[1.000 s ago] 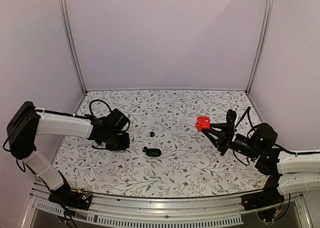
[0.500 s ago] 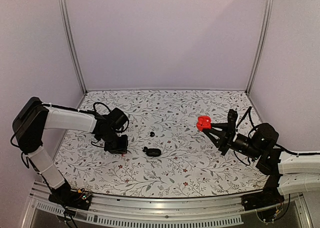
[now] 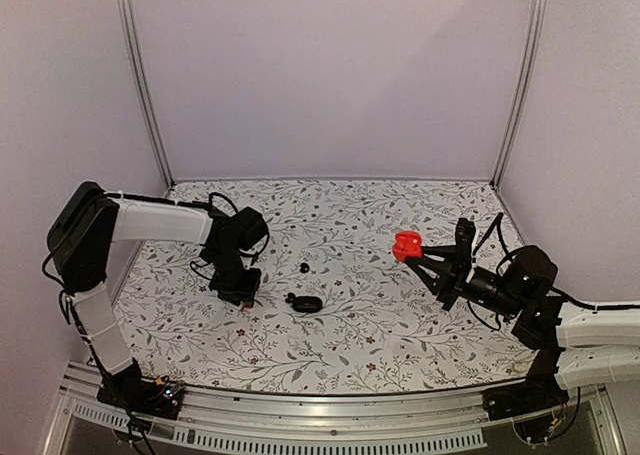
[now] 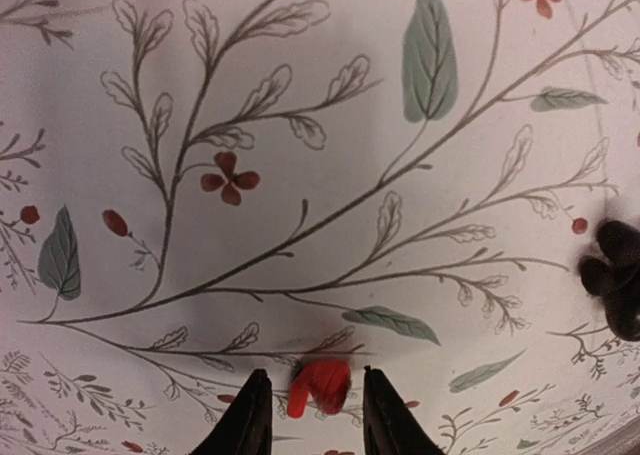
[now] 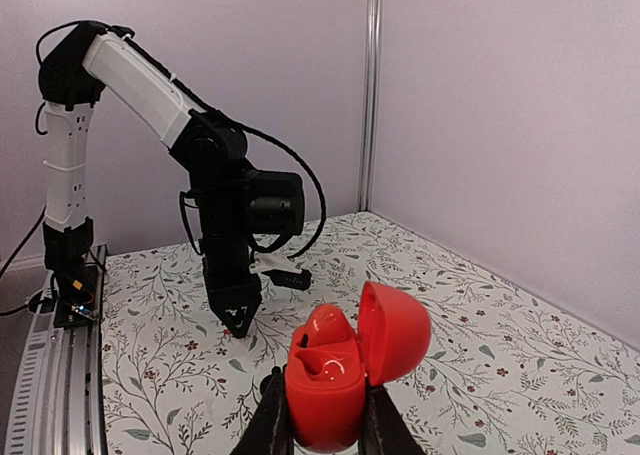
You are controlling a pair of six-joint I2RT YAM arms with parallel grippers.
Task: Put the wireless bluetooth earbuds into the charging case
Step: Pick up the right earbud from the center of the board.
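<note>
Your left end effector (image 3: 238, 297) points straight down at the floral-print surface (image 3: 380, 325), left of centre and well in from the left wall. Its fingers stand released, one either side of a small red earbud (image 4: 322, 385) lying on the print, with a sliver of gap at each side. Just to its right sits a black oval object (image 3: 308, 303) with a tiny black bead (image 3: 290, 297) touching its left end. A small black bud (image 3: 303, 268) lies apart, a little farther back.

Your right end effector (image 3: 413, 252) hangs above the right half of the surface. It is clenched on the base of the red charging case (image 5: 330, 375), whose lid is hinged open and whose moulded wells are showing.

A broad band of bare print runs between the black pieces and the raised case. The back of the surface meets plain walls and metal corner posts (image 3: 140, 85). A metal rail (image 3: 330, 415) borders the near edge.
</note>
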